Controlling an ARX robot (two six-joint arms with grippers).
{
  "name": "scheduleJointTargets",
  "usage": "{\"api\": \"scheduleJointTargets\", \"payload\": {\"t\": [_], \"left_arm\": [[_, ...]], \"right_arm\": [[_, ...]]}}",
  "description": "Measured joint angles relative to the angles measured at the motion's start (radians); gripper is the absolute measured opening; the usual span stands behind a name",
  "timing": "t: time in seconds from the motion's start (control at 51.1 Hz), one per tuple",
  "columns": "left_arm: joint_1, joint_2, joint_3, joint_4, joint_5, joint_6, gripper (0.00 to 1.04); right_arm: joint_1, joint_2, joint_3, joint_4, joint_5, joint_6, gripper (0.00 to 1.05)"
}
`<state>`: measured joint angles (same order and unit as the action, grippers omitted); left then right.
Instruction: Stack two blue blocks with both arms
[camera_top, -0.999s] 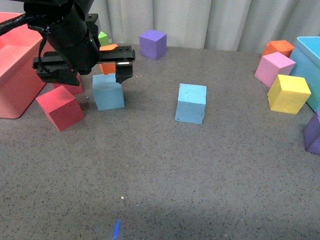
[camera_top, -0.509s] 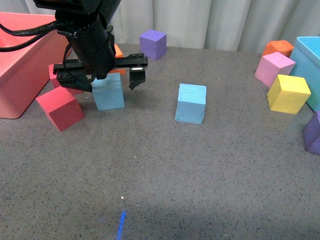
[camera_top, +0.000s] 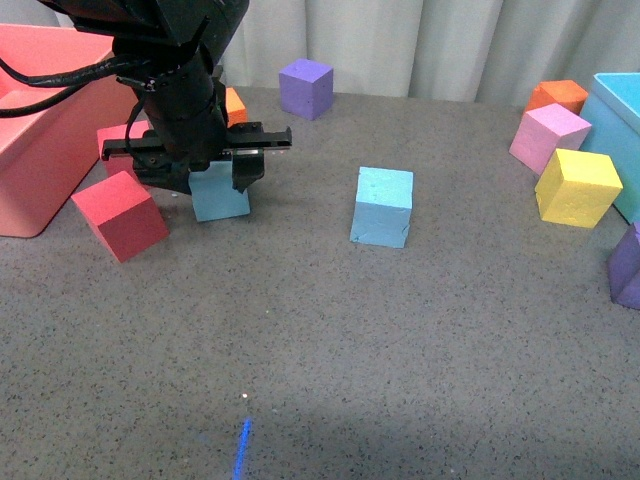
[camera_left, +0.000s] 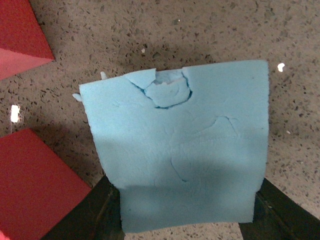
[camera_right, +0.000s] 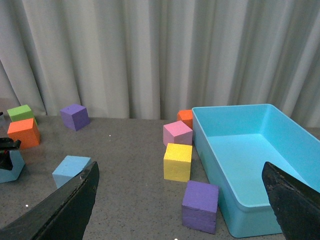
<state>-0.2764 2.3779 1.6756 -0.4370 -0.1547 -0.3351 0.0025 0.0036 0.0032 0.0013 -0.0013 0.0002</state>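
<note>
The left hand (camera_top: 212, 178) is down at the table (camera_top: 350, 350), closed on the left blue block (camera_top: 222, 198). In the left wrist view, its two black fingers (camera_left: 95, 210) lie flush against opposite sides of that block near one end. The block sits on the table and its top face is torn, with a chipped patch near one edge. The bulky black left arm (camera_top: 175, 70) and its cables hang over it and hide its upper part from the front.

The second blue block (camera_top: 382, 205) stands alone on the table, well apart from the first and further to the right, with nothing touching it.

A red cube (camera_top: 120, 213) lies tilted just beside the gripped block on its left. Another red cube (camera_top: 113, 140) sits behind that one, next to the large red bin (camera_top: 40, 130). An orange cube (camera_top: 235, 103) shows behind the arm, and a purple cube (camera_top: 305, 87) stands near the curtain (camera_top: 400, 40).

The right hand (camera_right: 180, 170) does not show in the front view. Its wrist view shows the two fingers (camera_right: 65, 210) spread wide with nothing between them, held above the table.

Over on the right side are a pink cube (camera_top: 548, 137), a yellow cube (camera_top: 577, 187), a second orange cube (camera_top: 558, 96) and another purple cube (camera_top: 628, 265), all close to the turquoise bin (camera_top: 615, 110). A green cube (camera_right: 21, 112) sits by the curtain.
</note>
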Motion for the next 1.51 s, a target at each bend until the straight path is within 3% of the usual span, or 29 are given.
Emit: {"api": "scheduleJointTargets", "payload": {"t": [0.372, 0.803, 1.469, 1.508], "left_arm": [[-0.117, -0.188, -0.078, 0.002, 0.009, -0.04, 0.45], [-0.308, -0.135, 0.1, -0.109, -0.04, -0.054, 0.44], [-0.336, -0.027, 0.191, -0.155, -0.044, -0.06, 0.43], [-0.336, -0.025, 0.196, -0.158, -0.043, -0.063, 0.47]], "right_arm": [[0.0, 0.0, 0.0, 0.0, 0.0, 0.0, 0.95], [0.0, 0.0, 0.0, 0.0, 0.0, 0.0, 0.95], [0.0, 0.0, 0.0, 0.0, 0.0, 0.0, 0.95], [0.0, 0.0, 0.0, 0.0, 0.0, 0.0, 0.95]]}}
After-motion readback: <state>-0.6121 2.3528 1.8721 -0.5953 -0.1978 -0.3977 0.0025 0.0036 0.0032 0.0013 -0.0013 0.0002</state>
